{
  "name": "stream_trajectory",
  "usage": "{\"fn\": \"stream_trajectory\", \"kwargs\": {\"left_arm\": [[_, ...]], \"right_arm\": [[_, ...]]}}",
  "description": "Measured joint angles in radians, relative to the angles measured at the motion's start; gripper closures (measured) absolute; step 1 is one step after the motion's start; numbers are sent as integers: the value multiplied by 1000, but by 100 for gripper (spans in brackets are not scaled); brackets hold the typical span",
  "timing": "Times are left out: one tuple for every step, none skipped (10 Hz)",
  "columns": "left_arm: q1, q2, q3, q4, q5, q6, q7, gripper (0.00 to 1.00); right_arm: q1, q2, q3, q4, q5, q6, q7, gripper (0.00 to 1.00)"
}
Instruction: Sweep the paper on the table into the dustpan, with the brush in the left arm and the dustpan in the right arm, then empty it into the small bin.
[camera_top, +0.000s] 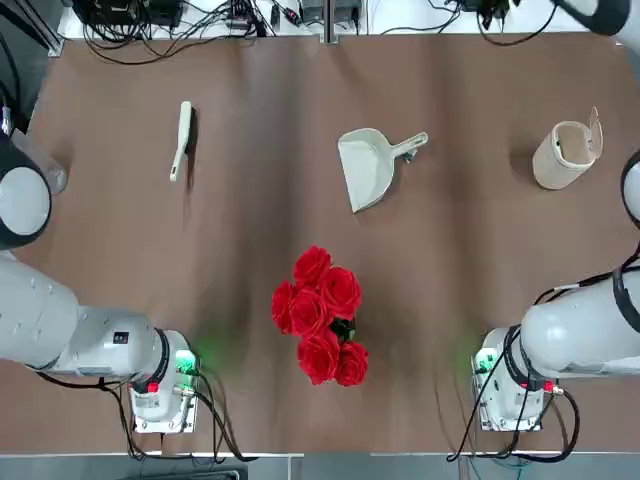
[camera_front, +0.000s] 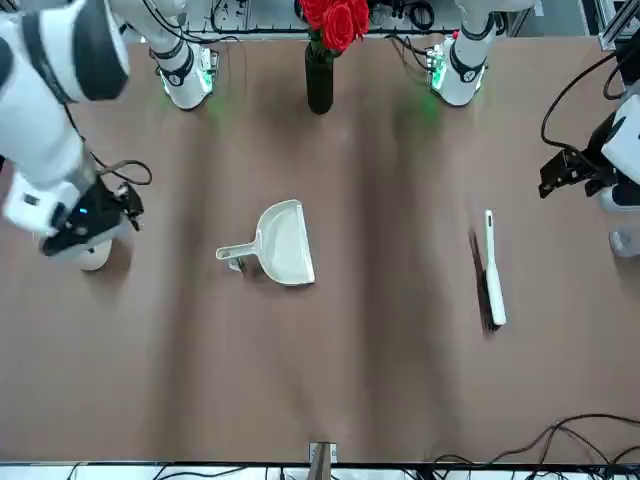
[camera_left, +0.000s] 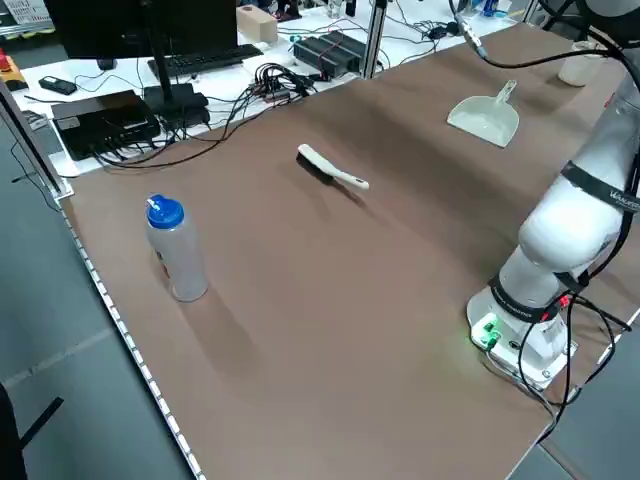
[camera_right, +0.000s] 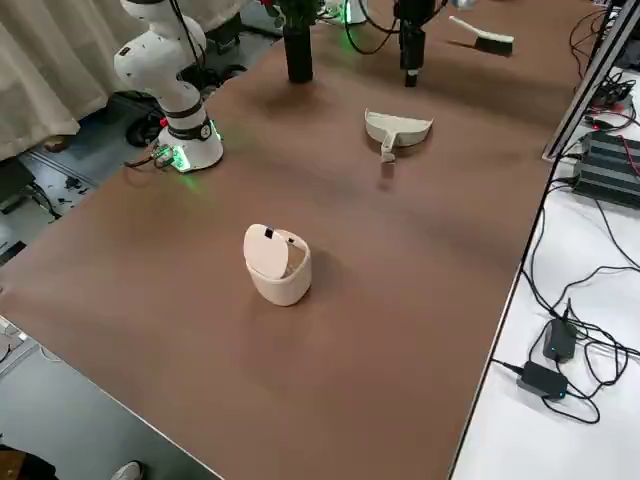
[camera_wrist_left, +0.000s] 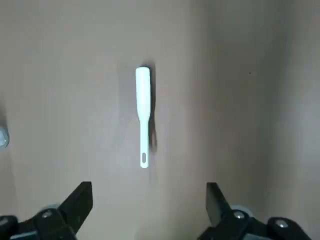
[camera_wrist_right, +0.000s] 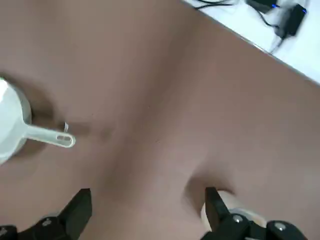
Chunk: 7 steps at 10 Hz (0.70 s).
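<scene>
The brush (camera_top: 181, 140) lies flat on the table (camera_top: 250, 230) at the far left, pale handle and dark bristles. In the left wrist view my left gripper (camera_wrist_left: 148, 205) hovers open above the brush (camera_wrist_left: 143, 115), touching nothing. The dustpan (camera_top: 368, 167) rests past the table's middle, handle toward the small bin (camera_top: 563, 154), which stands at the far right with its flap lid up. A tiny white scrap, seemingly the paper (camera_wrist_right: 65, 127), lies against the dustpan handle (camera_wrist_right: 47, 136). My right gripper (camera_wrist_right: 146, 210) hangs open and empty above the table between dustpan and bin.
A dark vase of red roses (camera_top: 320, 315) stands at the near middle, between the arm bases. A clear bottle with a blue cap (camera_left: 175, 250) stands near the table's left edge. Cables and electronics (camera_top: 180, 20) line the far edge.
</scene>
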Motion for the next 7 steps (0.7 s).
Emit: {"fn": "stream_trajectory", "kwargs": {"left_arm": [[0,0,0,0,0,0,0,0],[0,0,0,0,0,0,0,0],[0,0,1,0,0,0,0,0],[0,0,1,0,0,0,0,0],[0,0,1,0,0,0,0,0],[0,0,1,0,0,0,0,0],[0,0,1,0,0,0,0,0]], "right_arm": [[11,-27,-73,1,54,-29,18,0],[12,-57,-125,1,80,-79,40,0],[6,-85,-149,1,86,-132,69,0],[-11,-110,-158,0,88,-178,81,0],[-27,-127,-159,-11,93,-201,85,0],[-34,-137,-160,-34,105,-202,88,0],[-38,-139,-160,-52,115,-196,91,0]]}}
